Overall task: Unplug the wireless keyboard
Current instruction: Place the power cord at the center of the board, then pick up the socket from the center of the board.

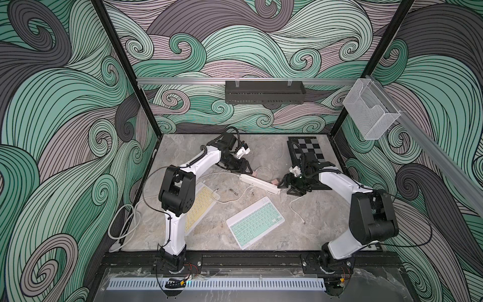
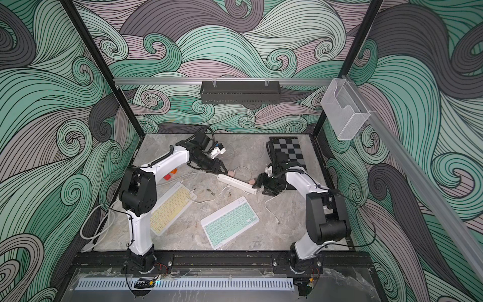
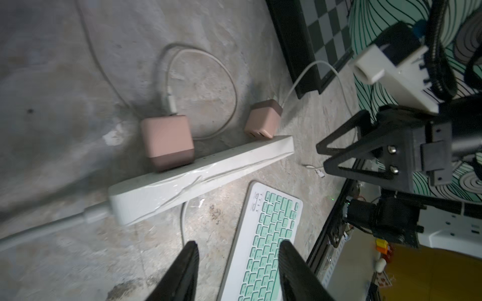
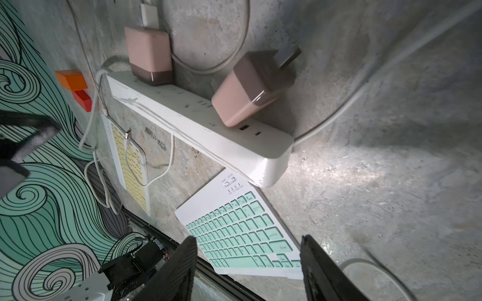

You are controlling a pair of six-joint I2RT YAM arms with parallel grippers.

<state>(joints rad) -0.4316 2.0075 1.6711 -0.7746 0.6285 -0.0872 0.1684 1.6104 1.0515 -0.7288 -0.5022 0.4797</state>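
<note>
Chessboard [image 1: 309, 150], orange block [image 4: 71, 80], red block [image 4: 83, 100]

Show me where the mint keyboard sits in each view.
In a top view: mint keyboard, mid-table, in front of the white power strip.
In a top view: same place.
Left wrist: by the strip's free end.
Right wrist: corner at the strip's free end.
Shared landmark: the power strip.
</note>
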